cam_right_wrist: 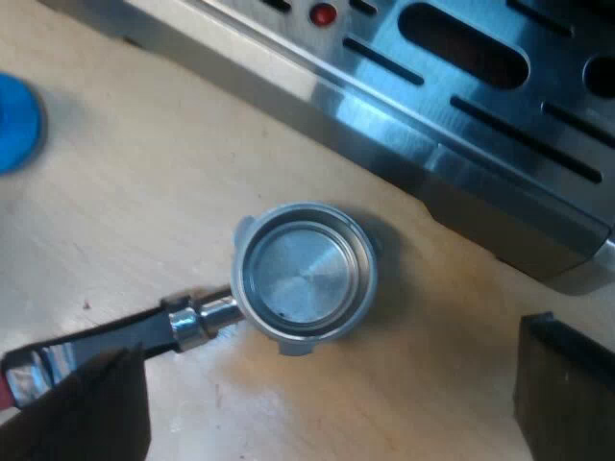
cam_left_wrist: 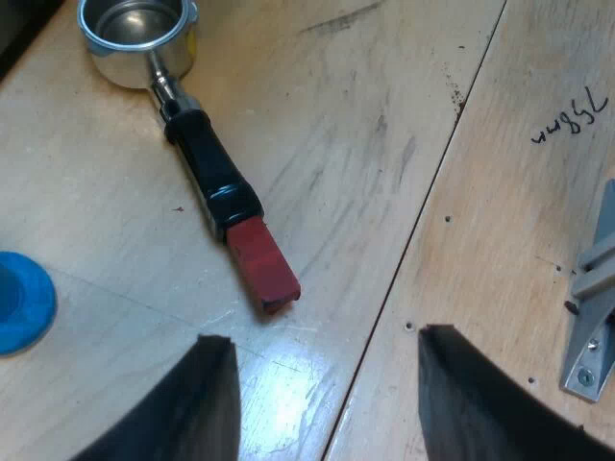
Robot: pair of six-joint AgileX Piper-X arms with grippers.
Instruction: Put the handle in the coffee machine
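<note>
My left gripper (cam_left_wrist: pixel 327 403) hangs with its two black fingers (cam_left_wrist: pixel 197 403) spread wide and nothing between them, above a bare patch of the pale wooden table (cam_left_wrist: pixel 384 144). Just beyond the fingertips lies the metal holder (cam_left_wrist: pixel 207 168), a shiny round steel cup on a black handle that ends in a red tip (cam_left_wrist: pixel 261 264). It rests flat on the wood, cup empty, with the red end nearest my fingers. Near it sits the round blue tamper (cam_left_wrist: pixel 19 303).

My right gripper (cam_right_wrist: pixel 327 403) is wide open too and grips nothing. It hovers over the cup end of the holder, and the handle runs off past one finger (cam_right_wrist: pixel 86 408). I cannot tell whether that finger touches it. Beyond the cup, close by but apart from it, stands the espresso machine (cam_right_wrist: pixel 461 125); what I see of it is a brushed-steel base with dark slots.

As I judge it, the task is barely begun. The holder is loose on the table and not yet grasped, so picking it up, carrying it to the machine's front and locking it in are all left to do.
</note>
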